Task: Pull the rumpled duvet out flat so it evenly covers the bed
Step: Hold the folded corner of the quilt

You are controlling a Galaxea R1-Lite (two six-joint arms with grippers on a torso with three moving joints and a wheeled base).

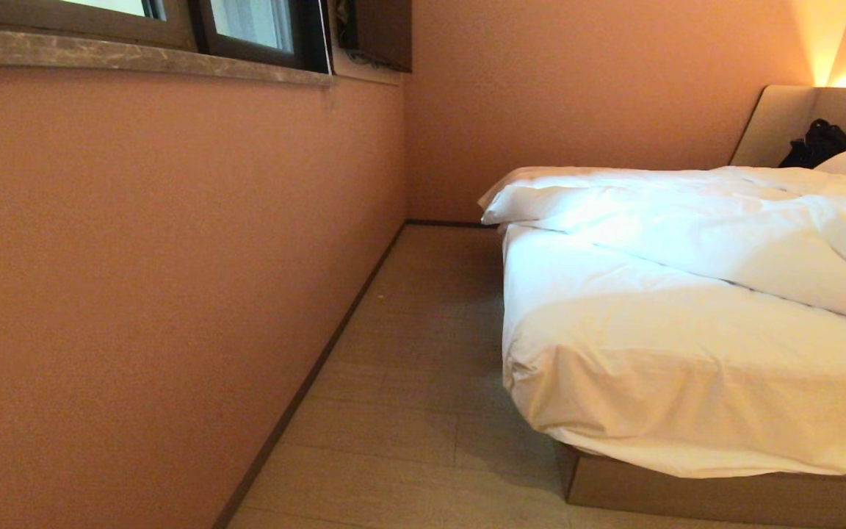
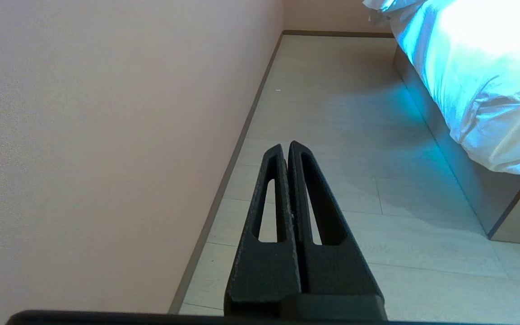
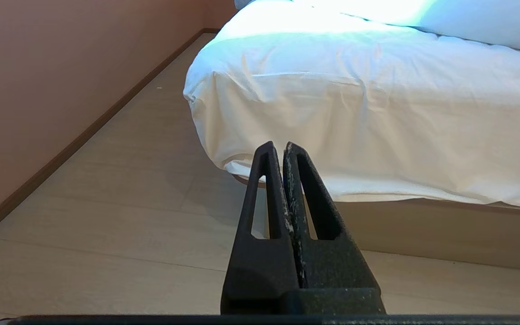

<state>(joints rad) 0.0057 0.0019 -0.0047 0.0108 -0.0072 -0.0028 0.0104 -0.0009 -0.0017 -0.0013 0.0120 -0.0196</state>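
Left gripper (image 2: 287, 146) and right gripper (image 3: 278, 146) have matte black, tapered fingers with long slots

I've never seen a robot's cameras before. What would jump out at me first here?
The bed fills the right of the head view, its white duvet bunched up toward the headboard, leaving the fitted sheet bare at the near end. In each wrist view, dark fingers pressed together hang above the floor: left gripper, right gripper.
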